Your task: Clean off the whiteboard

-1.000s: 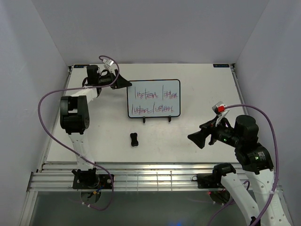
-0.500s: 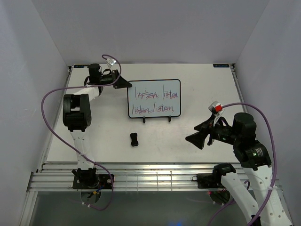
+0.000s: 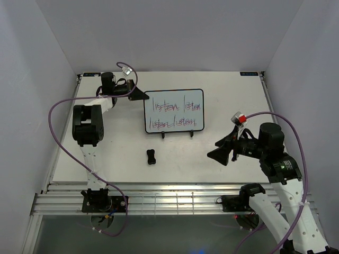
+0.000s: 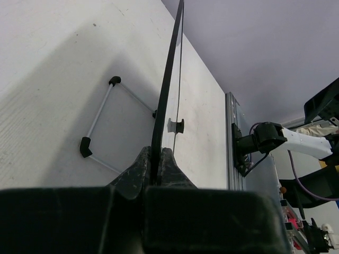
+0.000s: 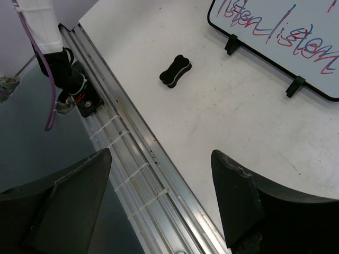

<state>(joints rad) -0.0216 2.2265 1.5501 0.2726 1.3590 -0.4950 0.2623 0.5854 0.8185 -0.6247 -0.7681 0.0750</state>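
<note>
The white tabletop [image 3: 222, 95] takes up most of the overhead view. The whiteboard [image 3: 174, 110] stands on it toward the far middle, propped on its black wire feet [image 4: 98, 121], its face covered with two lines of red and dark handwriting.

My left hand [image 3: 144, 95] reaches in from the left and meets the whiteboard at its upper left corner. In my left wrist view the board runs away from me edge-on, and my two fingers [image 4: 139, 168] are pressed together on its thin black frame, pinching it between them.

My right hand [image 3: 220, 154] hangs above the near right part of the tabletop, well apart from the board, with its fingers [image 5: 69, 196] spread wide and nothing between them.

A small black bone-shaped eraser [image 3: 151, 156] lies flat on the tabletop in front of the board's lower left corner, between my two hands, touching neither.
</note>
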